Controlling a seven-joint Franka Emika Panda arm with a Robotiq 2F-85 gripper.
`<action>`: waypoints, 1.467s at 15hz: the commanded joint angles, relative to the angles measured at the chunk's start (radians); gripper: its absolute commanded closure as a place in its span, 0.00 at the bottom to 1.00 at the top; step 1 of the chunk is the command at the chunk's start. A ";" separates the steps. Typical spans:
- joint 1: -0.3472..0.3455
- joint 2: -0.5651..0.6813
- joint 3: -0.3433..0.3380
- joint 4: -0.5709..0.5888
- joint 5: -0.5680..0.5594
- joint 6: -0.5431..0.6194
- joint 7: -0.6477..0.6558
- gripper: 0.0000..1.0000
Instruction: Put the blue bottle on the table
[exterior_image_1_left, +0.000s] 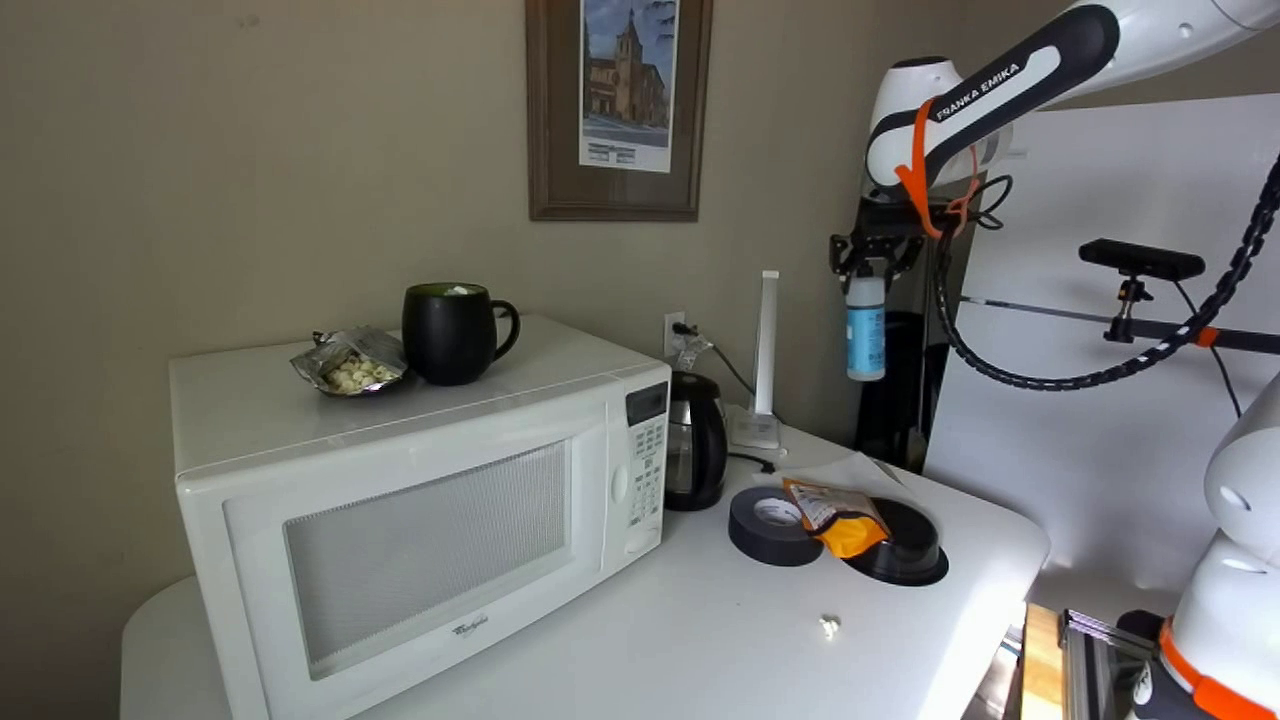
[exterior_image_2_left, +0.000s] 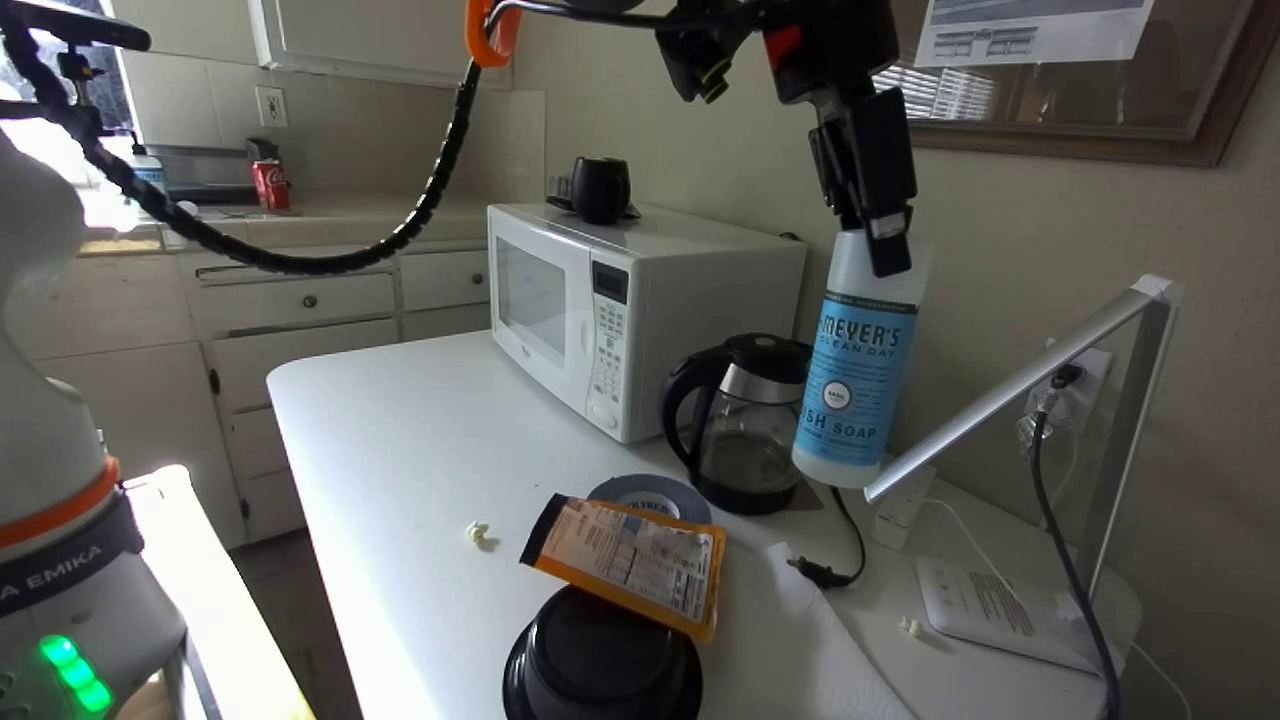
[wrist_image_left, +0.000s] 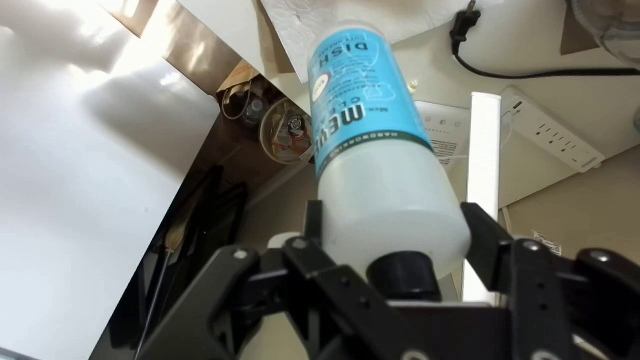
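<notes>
The blue bottle is a whitish translucent soap bottle with a blue label. It shows in both exterior views (exterior_image_1_left: 866, 338) (exterior_image_2_left: 858, 372) and in the wrist view (wrist_image_left: 367, 100), where its cap looks black. My gripper (exterior_image_1_left: 866, 278) is shut on the bottle's upper part, one finger on each side of its shoulder; it also shows in the wrist view (wrist_image_left: 392, 225). The bottle hangs cap up, slightly tilted in an exterior view, in the air above the far end of the white table (exterior_image_1_left: 690, 640) (exterior_image_2_left: 400, 430). Nothing is under its base at contact.
A black kettle (exterior_image_2_left: 750, 440), white lamp (exterior_image_2_left: 1020, 390), grey tape roll (exterior_image_1_left: 770, 535), orange packet (exterior_image_2_left: 640, 560) and upturned black bowl (exterior_image_2_left: 600, 660) stand near the bottle. A white microwave (exterior_image_1_left: 420, 560) carries a black mug (exterior_image_1_left: 450, 335) and a foil bag (exterior_image_1_left: 355, 365).
</notes>
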 joint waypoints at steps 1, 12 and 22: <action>0.006 0.000 -0.006 0.003 0.000 -0.002 -0.001 0.57; -0.005 0.354 -0.151 0.140 0.075 0.132 -0.152 0.57; -0.052 0.525 -0.139 0.348 0.281 -0.149 -0.544 0.57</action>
